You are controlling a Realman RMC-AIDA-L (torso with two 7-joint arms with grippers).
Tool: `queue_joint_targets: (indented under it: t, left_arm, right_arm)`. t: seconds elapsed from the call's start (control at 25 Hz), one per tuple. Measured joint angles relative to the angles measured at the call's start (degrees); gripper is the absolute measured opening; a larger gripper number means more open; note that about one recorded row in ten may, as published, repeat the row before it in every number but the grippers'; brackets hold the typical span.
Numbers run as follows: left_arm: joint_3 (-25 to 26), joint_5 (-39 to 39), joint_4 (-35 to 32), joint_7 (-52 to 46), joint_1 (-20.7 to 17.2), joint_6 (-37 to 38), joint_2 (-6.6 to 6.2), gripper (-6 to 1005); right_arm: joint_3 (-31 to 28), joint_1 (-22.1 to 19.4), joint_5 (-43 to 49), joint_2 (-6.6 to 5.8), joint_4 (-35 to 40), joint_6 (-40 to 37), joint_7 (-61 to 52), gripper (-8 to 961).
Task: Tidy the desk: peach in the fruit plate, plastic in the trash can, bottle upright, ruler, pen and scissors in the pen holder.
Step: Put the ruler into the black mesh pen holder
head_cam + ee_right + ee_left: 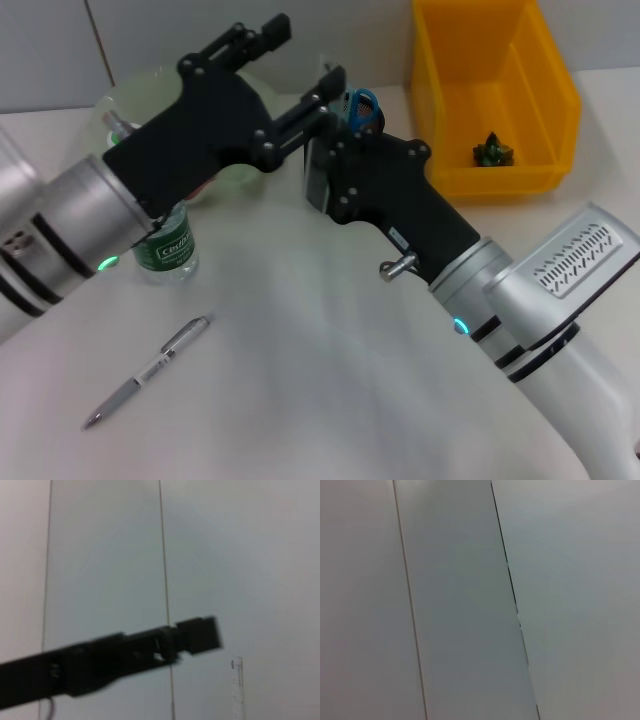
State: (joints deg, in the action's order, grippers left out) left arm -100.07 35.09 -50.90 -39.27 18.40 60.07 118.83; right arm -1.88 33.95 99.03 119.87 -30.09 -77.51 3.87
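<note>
Head view: right gripper point(345, 140) sits at centre-rear of the desk point(330, 380), and its fingers are hidden behind the left arm's lower finger, so there's no telling whether it's clamped or released. The blue loops of the scissors point(362, 108) poke out at its tip, around 12 o'clock from the wrist body; they look to be resting in the pen holder, not held. The pen holder is only partly visible behind the loops and is mostly masked by the two arms. Left gripper point(305, 55) is raised at 11 o'clock, spread wide and carrying nothing, next to the fruit plate point(140, 95). The bottle point(170, 248) is upright at 9 o'clock, under the left forearm. The pen point(150, 368) lies flat at 7 o'clock, untouched. The trash can point(545, 110) at 1 o'clock has a small dark green scrap in it. The ruler point(239, 687) shows faintly in the right wrist view only; where it rests is unclear. Likely step: ruler into the holder. To do it well, the right arm should go ruler end down, centre over the cup mouth before letting go, release low so the cup doesn't tip, and the left arm should keep out of the way because the two are crowded.
</note>
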Motion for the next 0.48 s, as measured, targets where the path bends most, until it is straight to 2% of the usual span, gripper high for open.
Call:
queue_joint_targets:
  t: [0.08, 0.12, 0.32, 0.36, 0.4, 0.44, 0.48]
  left_arm:
    - [0.1, -0.2, 0.0, -0.1, -0.2, 0.4, -0.08, 640]
    - [1.2, -0.7, 0.2, -0.6, -1.4, 2.6, -0.22, 665]
    - [3.4, -0.7, 1.0, -1.1, -3.6, 5.9, -0.45, 674]
    - [7.2, 1.9, 3.6, -5.4, -5.3, 10.9, -2.01, 676]
    - [7.2, 1.9, 3.6, -5.4, -5.3, 10.9, -2.01, 676]
    - [7.2, 1.9, 3.6, -5.4, -5.3, 10.9, -2.01, 676]
    - [9.9, 4.8, 6.0, -8.9, -5.3, 14.8, -3.48, 676]
  right_arm:
    - [-0.7, -0.4, 0.3, -0.06, 0.4, -0.7, 0.0, 5]
    - [-1.1, -0.7, 0.4, -0.16, 0.8, -1.5, 0.0, 6]
    - [-4.7, 0.1, 2.5, -0.58, 4.3, -5.5, -0.5, 8]
    - [-4.7, 0.1, 2.5, -0.58, 4.3, -5.5, -0.5, 8]
    - [-6.9, 2.0, 3.3, -0.59, 6.6, -4.7, -1.2, 8]
    - [-6.9, 2.0, 3.3, -0.59, 6.6, -4.7, -1.2, 9]
    - [-7.4, 2.7, 3.5, -0.60, 7.3, -4.1, -1.9, 9]
